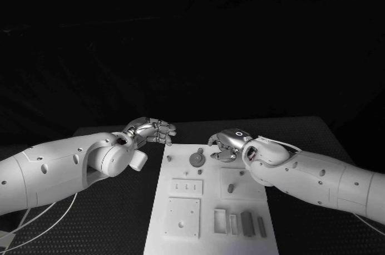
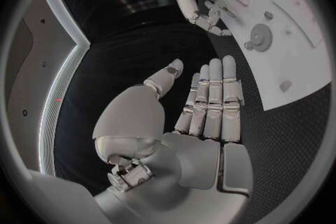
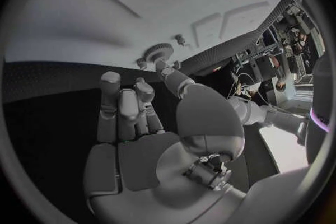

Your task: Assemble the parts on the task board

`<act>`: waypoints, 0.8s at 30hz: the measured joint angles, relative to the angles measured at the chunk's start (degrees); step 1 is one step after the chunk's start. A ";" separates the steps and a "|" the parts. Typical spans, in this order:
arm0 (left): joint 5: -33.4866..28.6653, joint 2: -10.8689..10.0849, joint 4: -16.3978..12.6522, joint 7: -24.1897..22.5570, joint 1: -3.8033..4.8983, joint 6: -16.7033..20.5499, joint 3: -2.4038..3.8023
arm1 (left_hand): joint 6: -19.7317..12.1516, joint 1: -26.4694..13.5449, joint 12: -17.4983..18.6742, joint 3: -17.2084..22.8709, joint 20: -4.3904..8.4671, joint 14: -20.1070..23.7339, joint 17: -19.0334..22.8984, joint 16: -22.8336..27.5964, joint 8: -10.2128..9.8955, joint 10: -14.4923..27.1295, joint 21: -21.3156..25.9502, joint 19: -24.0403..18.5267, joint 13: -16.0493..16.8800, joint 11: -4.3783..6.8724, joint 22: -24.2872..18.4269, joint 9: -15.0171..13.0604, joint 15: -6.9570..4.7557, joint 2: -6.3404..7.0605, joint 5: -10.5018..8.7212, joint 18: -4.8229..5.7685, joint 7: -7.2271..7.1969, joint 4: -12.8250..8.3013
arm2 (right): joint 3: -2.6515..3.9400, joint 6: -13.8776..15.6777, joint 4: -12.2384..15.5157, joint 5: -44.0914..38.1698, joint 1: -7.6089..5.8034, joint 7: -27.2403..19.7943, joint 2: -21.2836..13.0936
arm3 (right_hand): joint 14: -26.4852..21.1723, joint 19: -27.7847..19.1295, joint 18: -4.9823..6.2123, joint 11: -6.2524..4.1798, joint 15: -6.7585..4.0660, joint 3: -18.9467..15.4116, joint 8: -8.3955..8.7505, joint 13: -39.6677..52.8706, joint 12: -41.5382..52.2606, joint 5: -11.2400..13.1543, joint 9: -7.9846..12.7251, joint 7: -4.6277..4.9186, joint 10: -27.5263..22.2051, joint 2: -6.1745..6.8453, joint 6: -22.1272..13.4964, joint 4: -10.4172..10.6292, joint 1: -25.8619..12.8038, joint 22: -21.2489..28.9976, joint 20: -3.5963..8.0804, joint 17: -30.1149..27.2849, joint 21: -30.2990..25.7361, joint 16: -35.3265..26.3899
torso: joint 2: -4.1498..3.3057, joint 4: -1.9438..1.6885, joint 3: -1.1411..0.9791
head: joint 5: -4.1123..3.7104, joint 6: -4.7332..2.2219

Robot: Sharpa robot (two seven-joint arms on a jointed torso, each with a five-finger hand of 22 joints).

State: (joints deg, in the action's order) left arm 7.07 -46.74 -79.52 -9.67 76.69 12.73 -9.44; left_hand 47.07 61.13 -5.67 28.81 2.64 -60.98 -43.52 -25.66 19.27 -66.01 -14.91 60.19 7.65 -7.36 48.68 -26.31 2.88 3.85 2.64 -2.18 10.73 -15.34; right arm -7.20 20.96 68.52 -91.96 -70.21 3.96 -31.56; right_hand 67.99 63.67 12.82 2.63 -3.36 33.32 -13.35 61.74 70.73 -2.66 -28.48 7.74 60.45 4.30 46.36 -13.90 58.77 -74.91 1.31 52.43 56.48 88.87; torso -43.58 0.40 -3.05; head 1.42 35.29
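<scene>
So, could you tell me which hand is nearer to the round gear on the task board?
Right. The right hand hovers just beside the gear, above the board's far end; the left hand sits off the board's far left corner.

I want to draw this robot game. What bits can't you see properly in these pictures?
- Head view: the right robot hand covers the task board's far right corner.
- Head view: the bottom edge cuts off the board's near end.
- Head view: the gear-like part is too small to make out its teeth.
- Left wrist view: the left robot hand hides some table.
</scene>
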 measured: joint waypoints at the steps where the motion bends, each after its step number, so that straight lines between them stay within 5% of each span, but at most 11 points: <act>1: 0.00 -0.02 0.08 0.00 0.00 0.00 0.00 | 0.00 0.00 0.00 0.00 0.00 0.00 -0.05 0.20 0.00 0.00 0.00 0.00 0.00 0.00 0.00 0.00 0.00 0.00 0.00 0.00 0.00 0.00 | 0.17 0.24 0.59 0.38 -0.25 -0.25 -0.69 | 0.00 0.00 0.00 0.00 0.00 -0.02 0.00 0.00 0.00 0.00 0.00 -0.01 0.00 0.00 0.01 -0.02 0.00 0.00 0.00 0.00 0.00 0.00 | 0.02 0.02 0.00 | -0.03 -0.06; 12: 0.00 0.24 1.23 -0.09 0.00 -0.04 -0.01 | 0.00 0.00 0.00 0.00 0.00 0.00 -0.22 0.20 0.00 -0.22 0.22 0.00 0.08 -0.21 0.06 -0.06 0.00 0.00 0.00 0.09 0.00 0.00 | 0.77 -0.15 6.66 8.73 -2.86 -4.24 -10.36 | -0.70 -0.15 0.00 -0.08 -0.05 0.19 -0.50 -0.32 0.25 0.00 -0.06 -0.46 0.08 0.68 0.54 -0.92 0.68 0.00 0.12 -2.12 0.00 0.00 | 0.37 0.62 -0.09 | -0.30 -0.57; 18: 0.00 0.65 1.95 -0.14 0.00 -0.13 -0.04 | 0.00 0.00 0.00 0.00 0.00 0.00 -0.30 0.42 0.00 -0.22 0.22 0.00 0.14 -0.21 0.11 -0.12 0.00 0.00 0.00 0.15 0.00 0.00 | 0.74 -0.86 10.10 11.55 -3.01 -5.71 -14.21 | -0.98 -0.43 0.00 -0.08 -0.08 0.28 -0.50 -0.37 0.25 0.00 -0.06 -0.50 0.08 1.14 0.60 -1.29 0.67 0.01 0.21 -2.27 0.00 0.00 | 0.85 1.26 -0.14 | -0.14 -0.61; 24: 0.00 1.11 3.12 -0.17 -0.03 -0.37 -0.09 | 0.00 0.00 0.00 0.00 0.00 0.00 -0.44 0.42 0.00 -0.22 0.22 0.00 0.20 -0.21 0.11 -0.18 0.00 0.00 0.00 -0.01 0.00 0.00 | 0.73 -1.47 10.04 12.87 -3.00 -6.34 -15.36 | -1.07 -0.44 -0.01 -0.09 -0.17 0.28 -0.50 -0.51 0.25 0.00 -0.05 -0.70 0.08 1.36 0.81 -1.47 0.90 -0.01 0.20 -2.37 0.00 0.00 | 1.30 1.88 -0.25 | 0.07 -0.62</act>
State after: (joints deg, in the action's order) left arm 7.07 -45.62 -76.40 -9.84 76.66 12.35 -9.53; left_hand 47.07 61.14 -5.67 28.81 2.64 -60.98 -43.96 -25.23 19.27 -66.23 -14.69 60.19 7.85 -7.57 48.79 -26.49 2.88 3.85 2.64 -2.19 10.73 -15.34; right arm -6.48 19.49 78.56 -79.09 -73.22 -2.38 -46.93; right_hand 66.92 63.23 12.81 2.54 -3.53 33.61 -13.85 61.23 70.98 -2.66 -28.54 7.04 60.53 5.67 47.17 -15.37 59.67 -74.92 1.51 50.07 56.48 88.86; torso -42.28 2.28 -3.30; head 1.49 34.67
